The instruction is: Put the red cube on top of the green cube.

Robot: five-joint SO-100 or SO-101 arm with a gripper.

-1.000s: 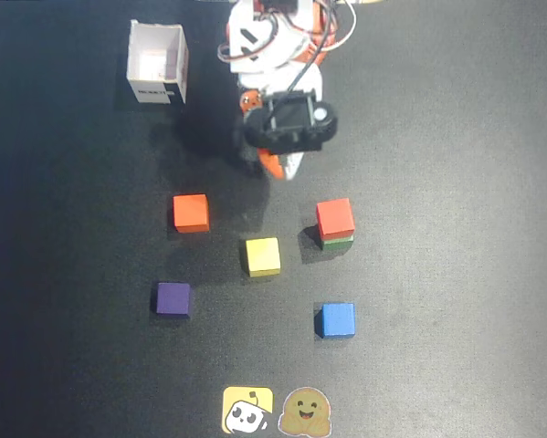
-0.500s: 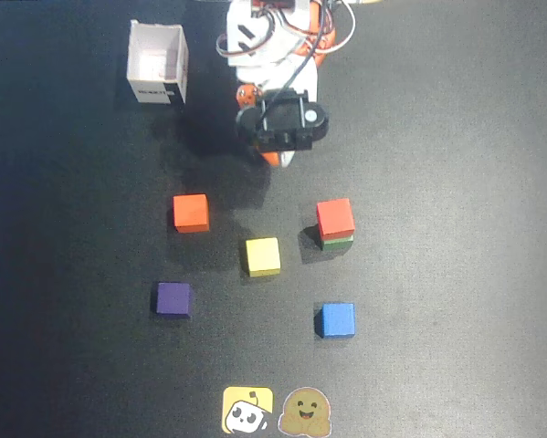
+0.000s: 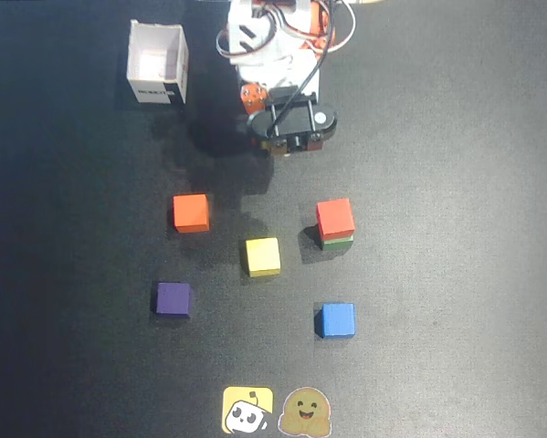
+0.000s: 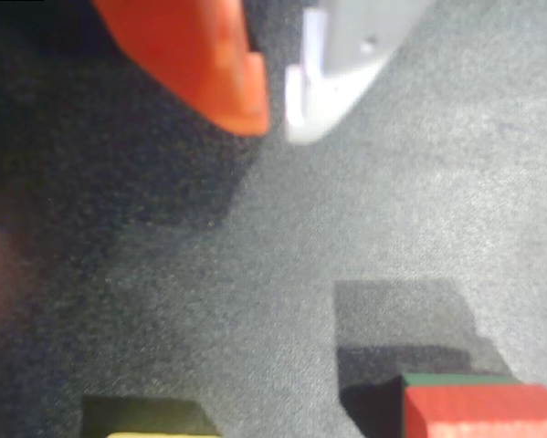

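The red cube [image 3: 335,217] sits on top of the green cube [image 3: 340,241], of which only a thin green edge shows below it. In the wrist view the red cube [image 4: 483,412] is at the bottom right with the green cube's [image 4: 456,378] top edge just behind it. My gripper [image 3: 289,146] is drawn back near the arm's base, well above and apart from the stack. In the wrist view my gripper [image 4: 275,117] is at the top, its orange and white fingertips close together with nothing between them.
An orange-red cube [image 3: 191,213], a yellow cube [image 3: 262,256], a purple cube [image 3: 173,299] and a blue cube [image 3: 335,320] lie spread on the dark mat. A white open box [image 3: 157,64] stands at the back left. Two stickers [image 3: 247,411] lie at the front edge.
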